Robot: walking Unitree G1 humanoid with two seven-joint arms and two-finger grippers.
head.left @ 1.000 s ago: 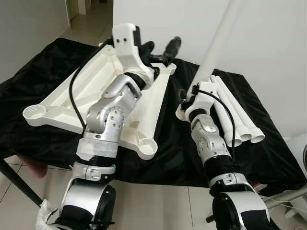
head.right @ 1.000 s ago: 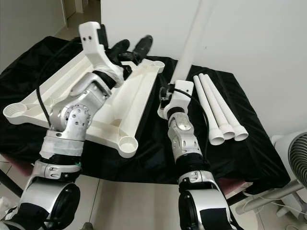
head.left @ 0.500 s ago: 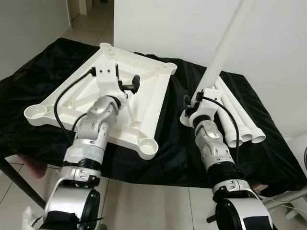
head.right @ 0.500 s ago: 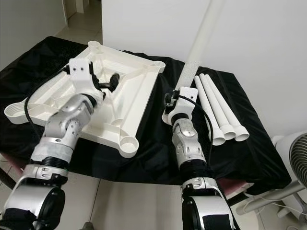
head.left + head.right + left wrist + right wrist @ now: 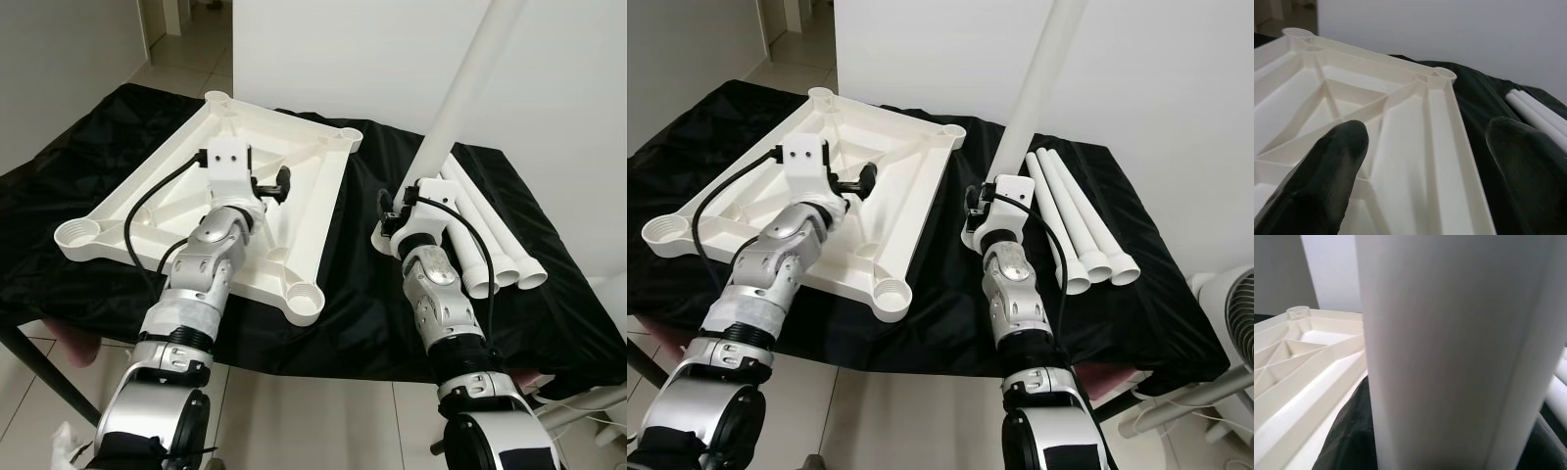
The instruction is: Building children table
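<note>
White upturned tabletop (image 5: 235, 186) lies on the black-draped worktop (image 5: 88, 127); left tool (image 5: 1425, 161) hovers spread above it, right tool (image 5: 1004, 186) pinching an upright leg (image 5: 1043, 78).

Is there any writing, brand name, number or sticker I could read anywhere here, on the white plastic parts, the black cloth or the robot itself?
There is no readable text in these pictures.
White ribbed plastic tabletop, lying upside down: no text.
White plastic tube leg held upright by the right gripper: plain.
Three white plastic tube legs lying on the black cloth: plain.
Silver robot arms and white wrist housings, including the left gripper: no label or number visible.
</note>
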